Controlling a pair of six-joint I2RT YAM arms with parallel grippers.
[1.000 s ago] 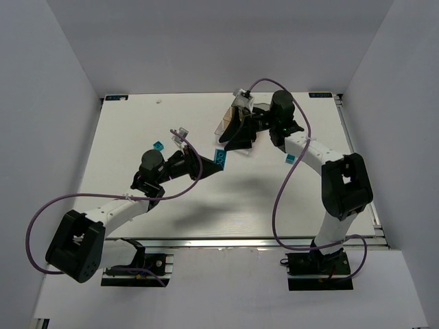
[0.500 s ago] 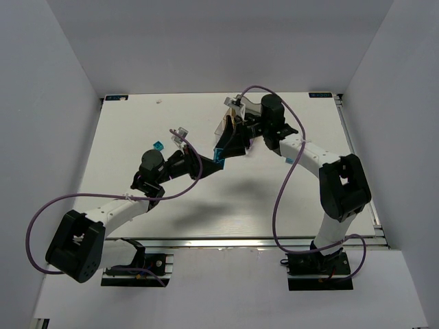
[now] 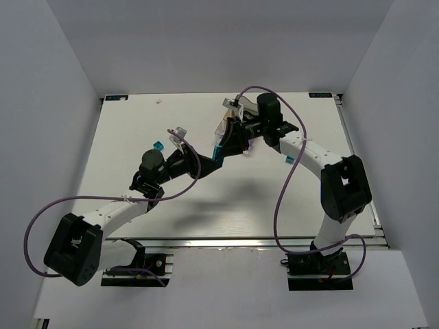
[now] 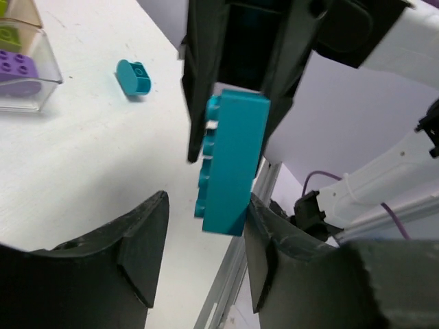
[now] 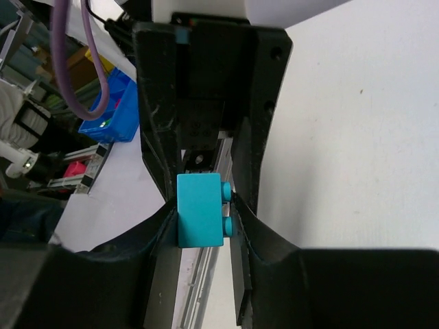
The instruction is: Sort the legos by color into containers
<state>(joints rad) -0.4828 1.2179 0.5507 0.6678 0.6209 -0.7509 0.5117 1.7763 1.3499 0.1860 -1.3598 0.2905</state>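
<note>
White table [image 3: 123, 130] between grey walls, both arms meeting mid-frame. The right gripper [image 5: 204, 205] clamps a teal brick [image 4: 233, 157] upright above the surface and hides part of the clear tray [image 4: 31, 86] from overhead. The left gripper [image 4: 204, 212] stands parted around the brick's lower end. The tray, upper left in the left wrist view, holds a lime brick [image 4: 10, 34] and a purple brick [image 4: 17, 68]. A small teal piece [image 4: 134, 75] lies near it.

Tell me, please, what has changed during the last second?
The right gripper moved slightly closer to the left gripper and closed its jaws on the teal brick held there. The left gripper opened its jaws. The tray and the small teal piece on the table kept their places.
</note>
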